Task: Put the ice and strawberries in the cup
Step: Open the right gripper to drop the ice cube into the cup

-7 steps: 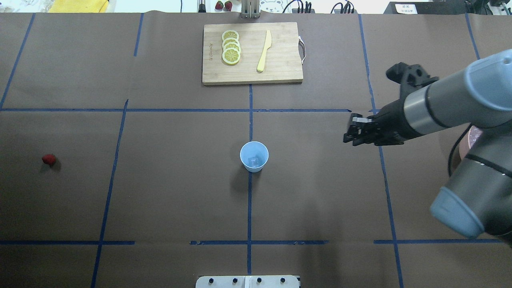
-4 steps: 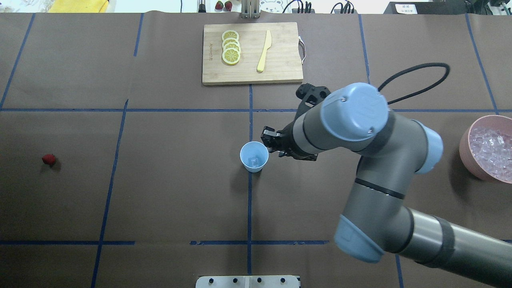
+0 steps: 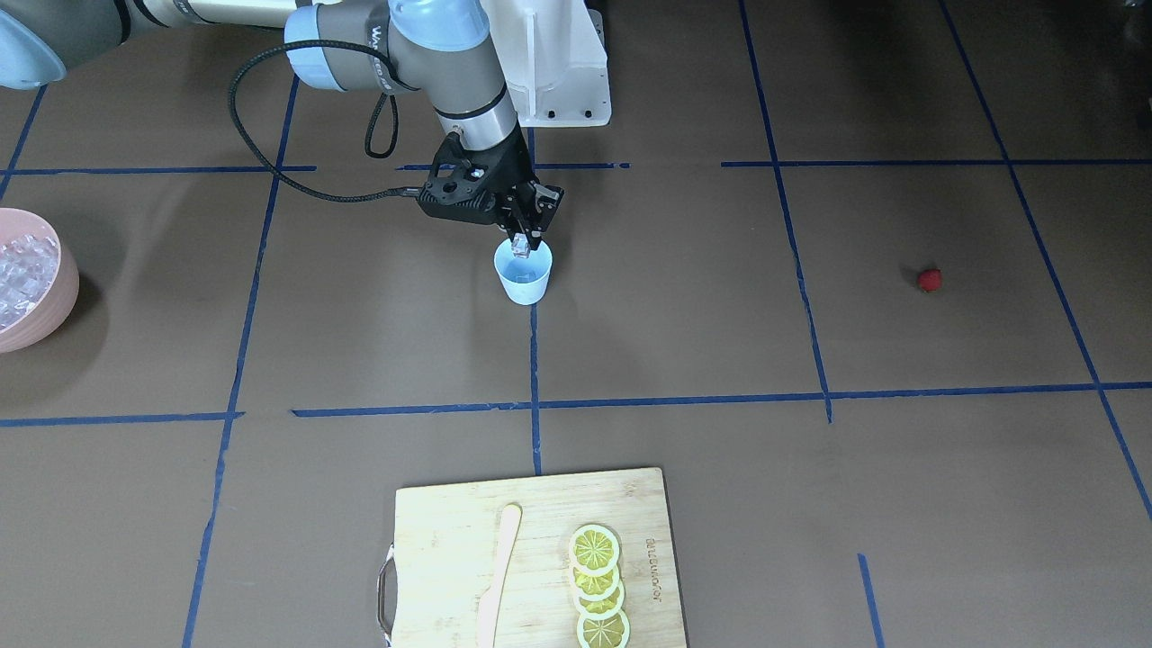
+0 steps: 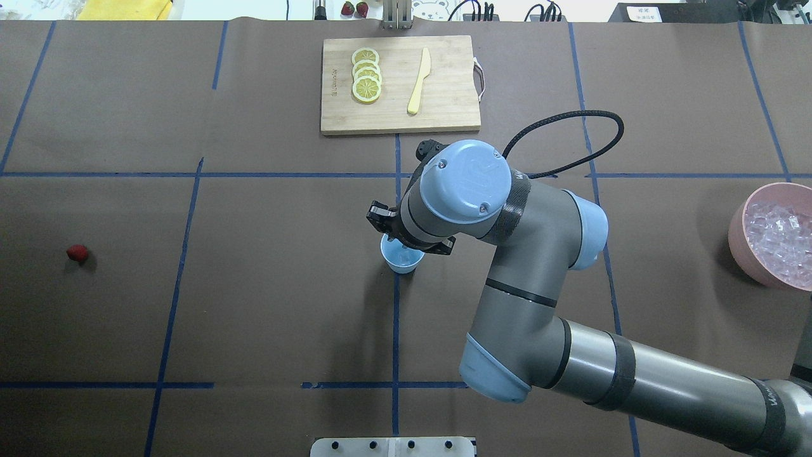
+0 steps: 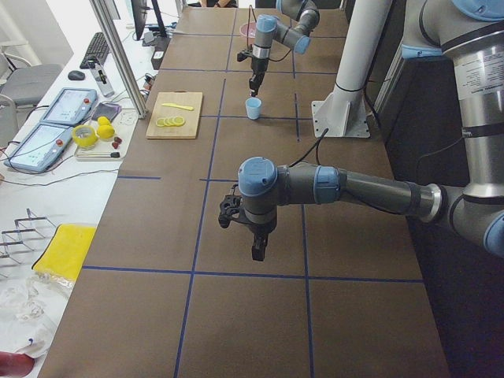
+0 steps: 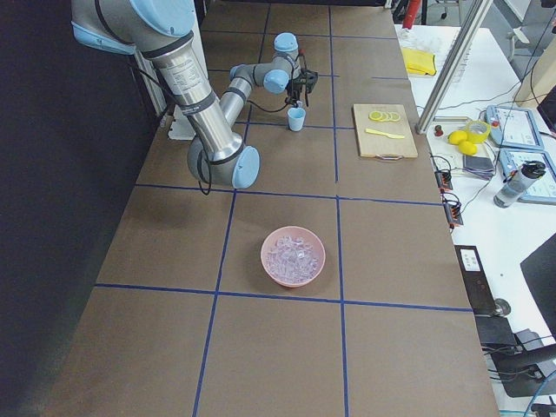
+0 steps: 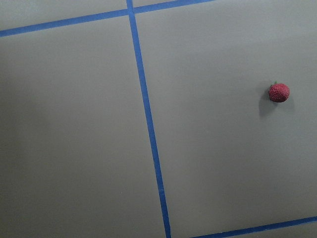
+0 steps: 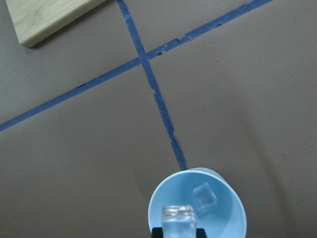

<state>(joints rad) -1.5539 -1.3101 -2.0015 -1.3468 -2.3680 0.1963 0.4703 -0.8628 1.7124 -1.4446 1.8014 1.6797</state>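
The small light blue tapered cup stands nearest the robot on the brown paper-covered worktop, on a single blue tape line. The right gripper hangs directly above its rim, pinching a clear glassy ice cube between its fingers. A second ice cube lies on the bottom of the cup.

Far to the robot's left, the small red strawberry lies alone on the paper, well apart from the cup. The left gripper points down above the worktop and shows only in the side view, so I cannot tell whether its fingers are spread or pressed together.

At the right edge, a round pink bowl holds the heap of ice.

Farthest off, a light wooden cutting board carries a row of overlapping yellow lemon slices, with a pale yellow knife beside them.
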